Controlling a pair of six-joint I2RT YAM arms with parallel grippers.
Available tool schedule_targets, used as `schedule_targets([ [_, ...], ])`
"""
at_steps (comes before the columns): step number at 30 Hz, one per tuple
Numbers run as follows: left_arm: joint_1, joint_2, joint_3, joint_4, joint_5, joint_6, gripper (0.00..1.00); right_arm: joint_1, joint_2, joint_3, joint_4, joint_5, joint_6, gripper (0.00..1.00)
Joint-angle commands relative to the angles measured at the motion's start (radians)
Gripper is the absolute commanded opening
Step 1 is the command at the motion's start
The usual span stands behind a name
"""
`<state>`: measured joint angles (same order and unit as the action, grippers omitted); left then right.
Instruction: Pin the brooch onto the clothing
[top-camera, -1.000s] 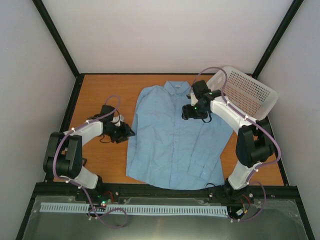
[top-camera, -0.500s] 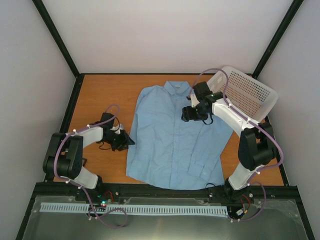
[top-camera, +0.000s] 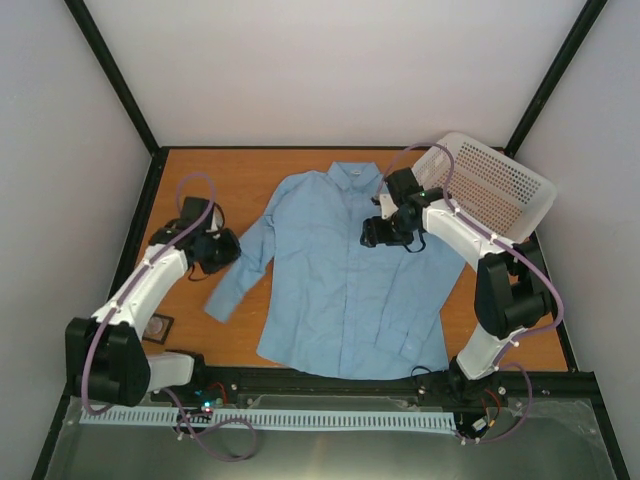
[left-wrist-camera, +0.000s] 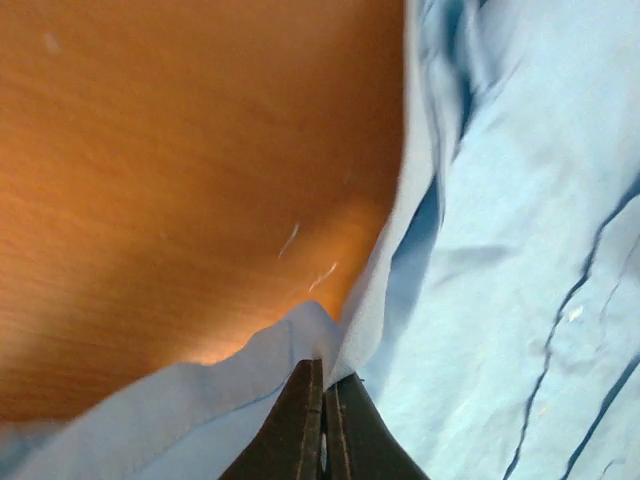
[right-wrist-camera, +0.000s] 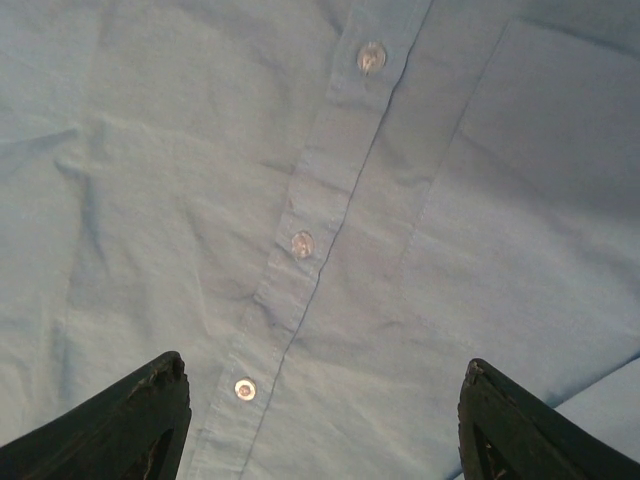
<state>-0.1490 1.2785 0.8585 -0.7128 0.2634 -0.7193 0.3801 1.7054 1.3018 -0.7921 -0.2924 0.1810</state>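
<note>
Shirt (top-camera: 340, 270) lay-out, pre-pinning
Left gripper (left-wrist-camera: 322, 375) clamps sleeve (top-camera: 235, 285), frame left; right gripper (right-wrist-camera: 320, 400) wide over placket (right-wrist-camera: 310, 230); next, probably lay sleeve flat

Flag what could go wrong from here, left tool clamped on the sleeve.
1. The left tool is shut on only a thin fold at the sleeve edge of the shirt; it may slip free under pull.
2. A tug could drag the shirt front sideways beneath the open right tool hanging over the button placket.
3. The small black tray lies close beside the left arm; a sweep could knock it.
</note>
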Motion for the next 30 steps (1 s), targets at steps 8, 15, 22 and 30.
schedule_targets([
  [8, 0.012, 0.0, 0.29, -0.308, -0.399, -0.011, 0.01, -0.009, 0.014, -0.043, 0.025, -0.038, 0.054, 0.72],
  [15, 0.034, 0.01, 0.457, -0.289, -0.458, 0.061, 0.01, -0.009, 0.018, -0.045, 0.019, -0.048, 0.062, 0.72],
  [22, 0.16, -0.013, 0.331, -0.245, -0.176, 0.012, 0.01, -0.009, 0.022, -0.033, 0.004, -0.048, 0.057, 0.72],
  [30, 0.295, 0.008, 0.275, -0.159, 0.226, -0.018, 0.07, -0.009, 0.026, -0.027, 0.0, -0.056, 0.054, 0.72],
])
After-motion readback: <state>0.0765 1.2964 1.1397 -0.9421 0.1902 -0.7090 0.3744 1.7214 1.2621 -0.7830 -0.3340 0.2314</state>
